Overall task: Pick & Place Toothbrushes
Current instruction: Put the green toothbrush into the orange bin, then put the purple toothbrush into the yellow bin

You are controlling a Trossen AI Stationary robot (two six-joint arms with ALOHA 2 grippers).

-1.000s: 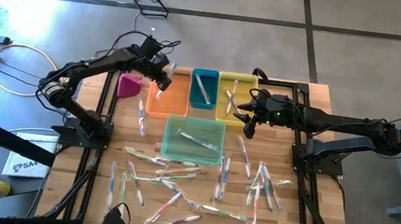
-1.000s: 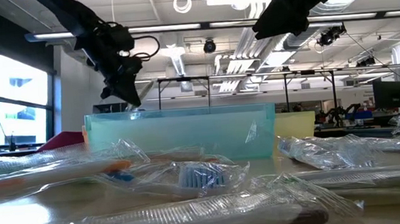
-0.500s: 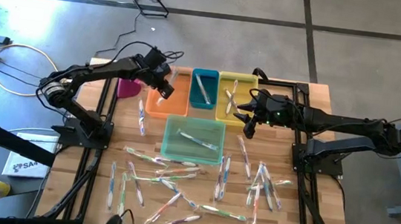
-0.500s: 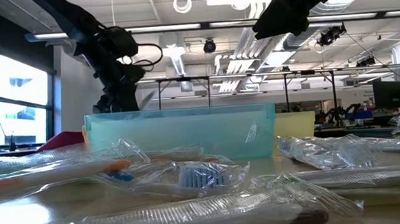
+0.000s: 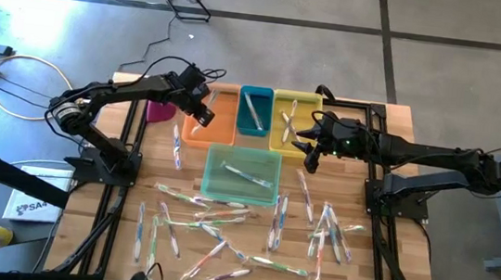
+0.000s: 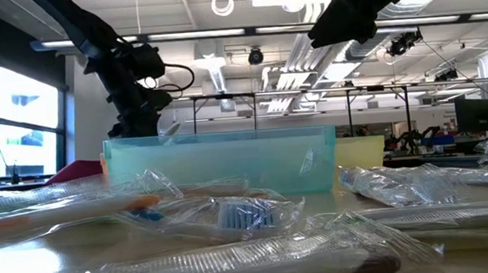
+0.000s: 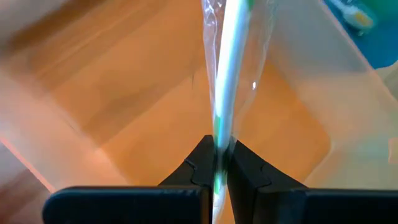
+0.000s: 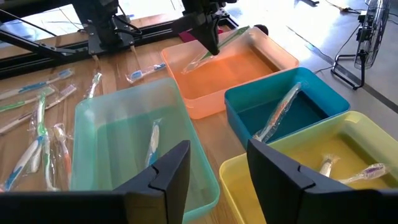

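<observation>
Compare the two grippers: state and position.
The left gripper is shut on a wrapped toothbrush; the right gripper is open and empty. The left hangs over the orange bin; the right sits by the yellow bin. Both are dark two-finger grippers.

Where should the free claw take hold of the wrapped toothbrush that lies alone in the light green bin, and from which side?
Probably at the middle of the handle, coming straight down from above. The wrapped toothbrush lies flat on the floor of the light green bin, roughly along its length, and the walls block any sideways approach. The open right claw hovers nearest, so its fingers should straddle the thin handle crosswise.
</observation>
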